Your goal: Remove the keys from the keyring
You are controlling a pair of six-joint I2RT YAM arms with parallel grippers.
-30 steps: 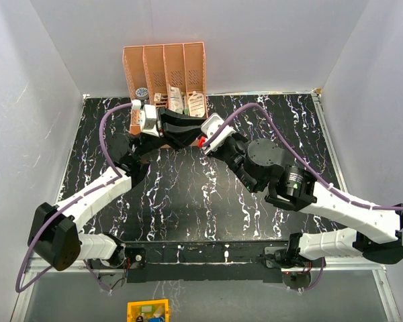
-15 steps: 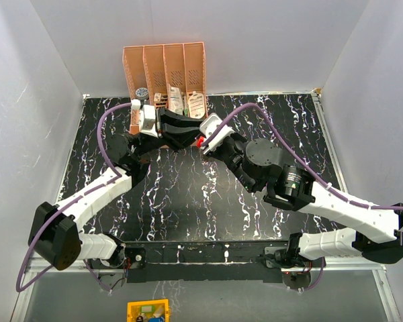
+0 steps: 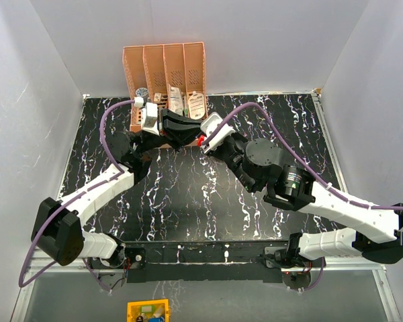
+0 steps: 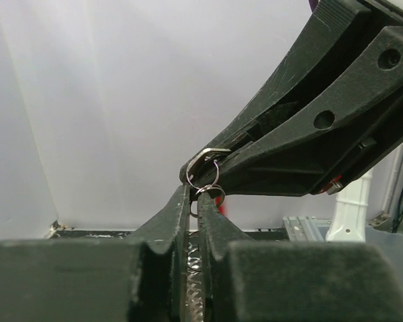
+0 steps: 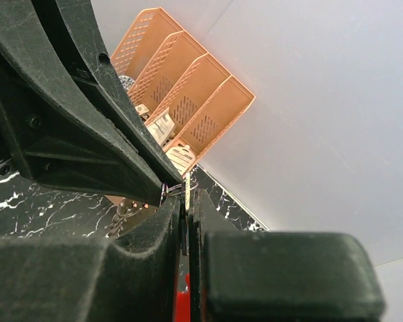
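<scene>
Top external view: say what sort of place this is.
Probably a lab robot cell: plain white walls box in a black marbled table, a left arm and right arm bolted at its near edge, an orange desk organiser at the back.

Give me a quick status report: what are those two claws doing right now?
Left gripper shut on the keyring. Right gripper shut on the keys, red part showing. Tips meeting in mid-air. Orange rack behind, clear of both.

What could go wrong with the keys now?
The left end effector pinches the thin silvery wire keyring only at its fingertips, so it might slip free. The right end effector holds the silvery keys with the red part in the air; a hard pull could drop them on the black marbled table.
</scene>
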